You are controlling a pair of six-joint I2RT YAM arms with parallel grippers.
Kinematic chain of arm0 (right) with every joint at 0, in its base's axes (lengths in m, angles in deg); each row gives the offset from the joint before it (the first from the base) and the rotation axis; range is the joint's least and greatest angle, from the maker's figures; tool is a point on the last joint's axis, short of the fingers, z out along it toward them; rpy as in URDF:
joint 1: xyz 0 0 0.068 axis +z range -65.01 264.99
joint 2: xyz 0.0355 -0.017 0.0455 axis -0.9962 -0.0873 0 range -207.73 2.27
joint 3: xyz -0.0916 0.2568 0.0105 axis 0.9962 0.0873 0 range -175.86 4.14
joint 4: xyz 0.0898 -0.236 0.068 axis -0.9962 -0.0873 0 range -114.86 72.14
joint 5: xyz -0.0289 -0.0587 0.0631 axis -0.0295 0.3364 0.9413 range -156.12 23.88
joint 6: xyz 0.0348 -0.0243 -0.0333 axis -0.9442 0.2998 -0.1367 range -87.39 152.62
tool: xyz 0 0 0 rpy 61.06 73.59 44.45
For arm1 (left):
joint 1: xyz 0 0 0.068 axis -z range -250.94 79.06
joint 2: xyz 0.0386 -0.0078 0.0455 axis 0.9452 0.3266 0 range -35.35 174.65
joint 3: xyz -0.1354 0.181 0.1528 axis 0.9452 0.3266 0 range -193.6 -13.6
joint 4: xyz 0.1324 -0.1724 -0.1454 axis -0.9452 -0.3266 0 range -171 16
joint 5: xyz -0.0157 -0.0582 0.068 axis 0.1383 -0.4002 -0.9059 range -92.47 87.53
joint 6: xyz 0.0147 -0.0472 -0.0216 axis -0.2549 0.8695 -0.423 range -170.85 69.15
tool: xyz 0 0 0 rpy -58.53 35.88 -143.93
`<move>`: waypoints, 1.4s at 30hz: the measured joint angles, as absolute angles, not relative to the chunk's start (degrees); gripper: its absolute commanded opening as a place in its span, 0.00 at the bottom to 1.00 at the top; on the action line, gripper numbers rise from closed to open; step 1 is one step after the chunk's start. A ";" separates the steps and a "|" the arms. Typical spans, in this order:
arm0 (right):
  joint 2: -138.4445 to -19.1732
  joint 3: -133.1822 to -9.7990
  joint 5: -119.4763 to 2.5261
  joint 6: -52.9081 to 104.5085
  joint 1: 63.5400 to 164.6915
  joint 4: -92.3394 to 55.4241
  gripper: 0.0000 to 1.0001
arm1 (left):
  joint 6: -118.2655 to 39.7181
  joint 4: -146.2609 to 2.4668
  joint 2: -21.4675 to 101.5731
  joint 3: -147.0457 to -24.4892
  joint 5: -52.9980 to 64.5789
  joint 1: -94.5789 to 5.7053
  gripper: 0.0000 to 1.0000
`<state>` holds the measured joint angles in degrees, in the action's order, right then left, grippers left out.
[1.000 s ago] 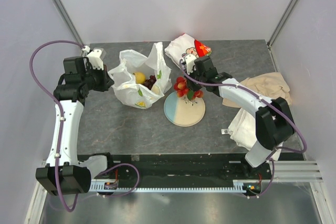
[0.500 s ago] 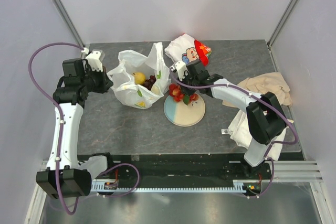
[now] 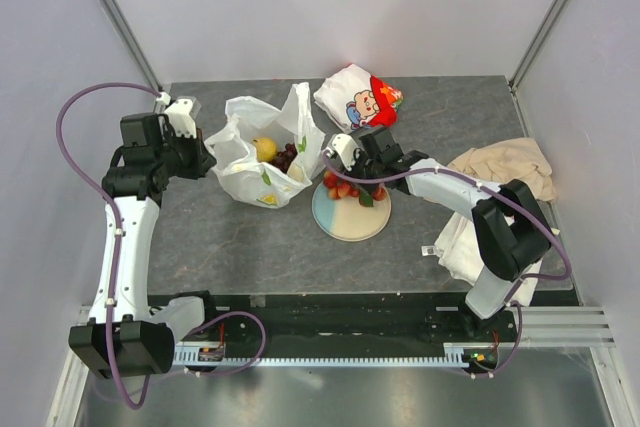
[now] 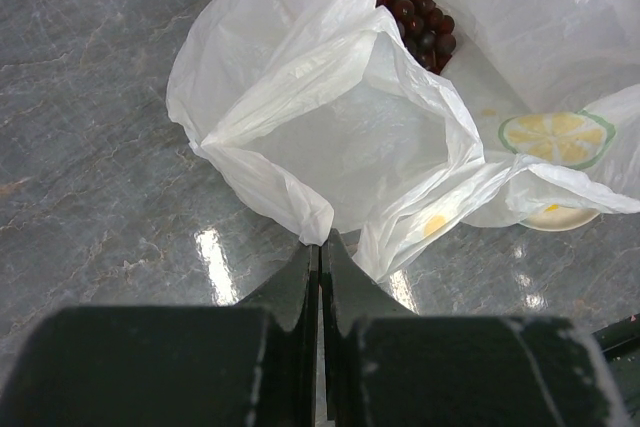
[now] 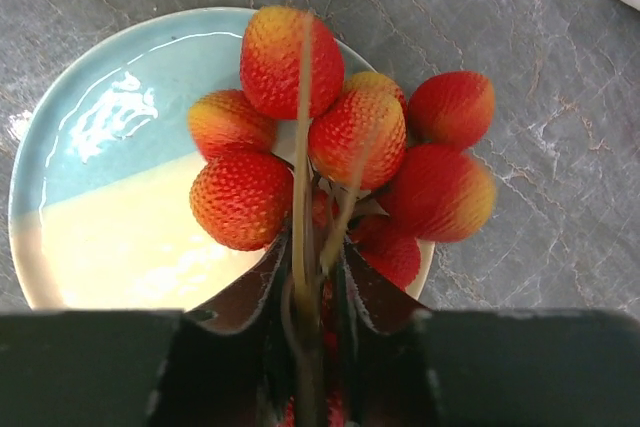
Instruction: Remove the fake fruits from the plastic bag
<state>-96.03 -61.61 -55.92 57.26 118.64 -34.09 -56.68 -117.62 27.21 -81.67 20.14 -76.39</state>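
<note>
The white plastic bag (image 3: 262,152) lies open at the back left of the table, with a yellow lemon (image 3: 265,148) and dark grapes (image 3: 287,157) inside. My left gripper (image 3: 203,160) is shut on the bag's left edge (image 4: 318,232); the grapes (image 4: 417,19) show in the bag's mouth in the left wrist view. My right gripper (image 3: 352,179) is opening around the stems of a bunch of red strawberries (image 5: 345,147) that rests on the blue-and-cream plate (image 5: 110,177), at its far rim (image 3: 352,217).
A white-and-red cartoon packet (image 3: 358,97) lies behind the plate. A beige cloth (image 3: 508,167) and a folded white towel (image 3: 458,242) lie at the right. Grey walls enclose the table on three sides.
My right gripper has carried the strawberry bunch down and a little toward me, from above the plate's far side onto the plate. The left arm and the bag have hardly moved.
</note>
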 measured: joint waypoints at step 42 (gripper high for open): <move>-99.77 -105.96 -37.84 42.51 131.12 -46.99 0.39 | -69.64 -132.33 18.62 -77.08 29.04 -76.59 0.02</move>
<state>-99.77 -105.96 -37.84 42.51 131.12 -46.99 -69.64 -132.33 18.62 -77.08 29.04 -76.59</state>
